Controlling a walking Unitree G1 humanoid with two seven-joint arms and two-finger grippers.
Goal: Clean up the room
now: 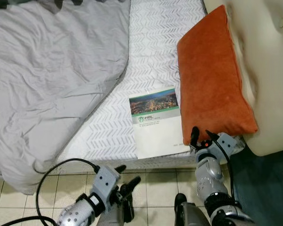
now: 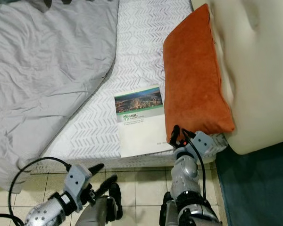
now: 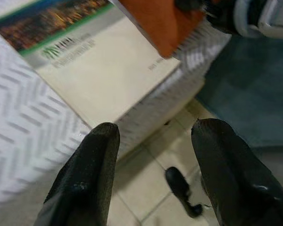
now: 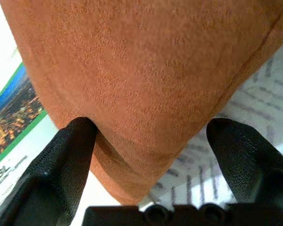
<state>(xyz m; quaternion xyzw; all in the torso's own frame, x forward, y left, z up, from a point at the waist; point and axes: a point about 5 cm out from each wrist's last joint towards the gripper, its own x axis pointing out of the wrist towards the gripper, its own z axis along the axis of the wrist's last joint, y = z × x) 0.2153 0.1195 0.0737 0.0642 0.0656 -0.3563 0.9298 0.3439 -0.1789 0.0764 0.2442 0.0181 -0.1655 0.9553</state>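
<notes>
Patterned bed [image 1: 155, 42], right gripper [image 1: 202, 136] (fingers spread) at orange pillow [image 1: 210, 80]

Orange cushion [image 1: 212, 75] tight against booklet [image 1: 156, 122]

Matt, suede-like cloth covers the orange cushion [image 1: 212, 80]; the booklet [image 1: 156, 123] is smooth paper.
</notes>
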